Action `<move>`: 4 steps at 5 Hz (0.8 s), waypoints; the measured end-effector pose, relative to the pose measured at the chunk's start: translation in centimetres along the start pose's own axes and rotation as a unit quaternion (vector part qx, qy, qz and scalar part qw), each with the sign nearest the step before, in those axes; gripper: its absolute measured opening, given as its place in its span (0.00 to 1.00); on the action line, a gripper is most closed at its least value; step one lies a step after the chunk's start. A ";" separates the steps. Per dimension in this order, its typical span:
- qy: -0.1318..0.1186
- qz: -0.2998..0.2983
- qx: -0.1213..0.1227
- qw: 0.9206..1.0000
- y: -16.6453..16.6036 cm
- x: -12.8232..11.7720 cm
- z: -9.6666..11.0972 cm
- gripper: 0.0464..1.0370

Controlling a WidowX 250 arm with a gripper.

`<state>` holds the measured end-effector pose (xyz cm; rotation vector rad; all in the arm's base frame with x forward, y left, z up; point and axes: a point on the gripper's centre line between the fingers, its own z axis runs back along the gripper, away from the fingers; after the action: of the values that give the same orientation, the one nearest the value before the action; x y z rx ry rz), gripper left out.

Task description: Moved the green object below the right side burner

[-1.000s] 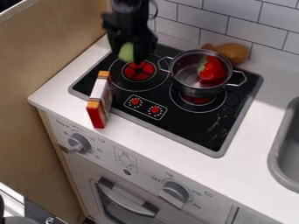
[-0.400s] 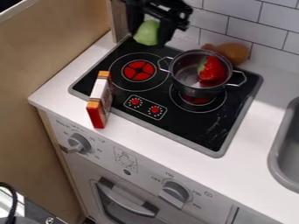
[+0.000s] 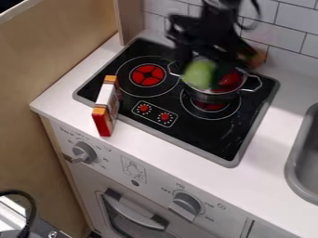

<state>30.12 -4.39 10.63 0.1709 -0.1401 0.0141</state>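
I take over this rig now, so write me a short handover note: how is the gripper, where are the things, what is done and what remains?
Gripper: holding the rounded green object, above the shiny metal pot.
Pot: on the right burner, with a red object inside.
Done: green object picked up.
Left: lower it onto the black stovetop below the right burner, release, withdraw. The pot's handles might catch; probably clear them first.

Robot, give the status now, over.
Gripper shut on green object, above pot. Object not yet below right burner. Pot with red item stands on that burner.
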 end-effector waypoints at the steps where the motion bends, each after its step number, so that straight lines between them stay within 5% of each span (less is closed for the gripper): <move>1: -0.003 0.016 -0.006 1.000 -2.1 -1.4 -1.1 0.64; 4: -0.036 0.009 0.024 0.999 -3.9 -2.6 -5.3 0.64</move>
<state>28.37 -7.35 4.47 0.2185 -0.2124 0.0297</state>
